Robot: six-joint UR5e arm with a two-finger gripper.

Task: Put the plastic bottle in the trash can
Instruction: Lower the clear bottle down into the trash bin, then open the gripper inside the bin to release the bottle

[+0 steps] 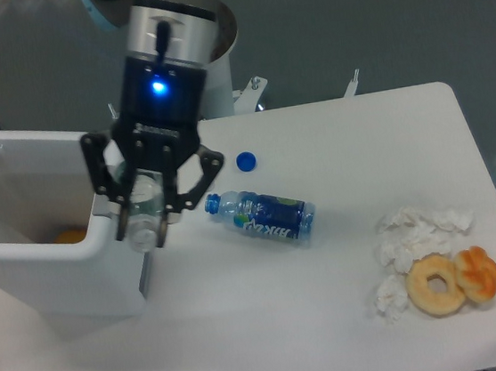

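- Pincer [147,239]: you see it hanging above the right rim of the trash can, at the left side of the counter, its black fingers closed around the plastic bottle. A blue light glows on the wrist above it.
- Plastic bottle [146,210]: small, clear and colourless, held between the fingers and lifted off the counter. It sits at the can's right wall, partly over the opening; you cannot tell exactly how far it reaches inside.
- Trash can [55,261]: large white boxy bin at the left edge of the counter, lid flipped up at the far left, opening exposed. A grey tab sits on its right rim, just beside the pincer. Something orange lies at the bottom inside.
- Labelled bottle [265,217]: clear, with a blue-and-green label, lying on its side near the middle of the counter, neck pointing toward the can.
- Blue cap [245,161]: loose on the counter, toward the far edge, apart from the labelled bottle.
- Crumpled tissues [410,234]: white, near the right edge of the counter.
- A doughnut and a bread roll: touching each other, just beside the tissues, toward the near right corner.
- Counter [273,326]: white, carrying everything listed.
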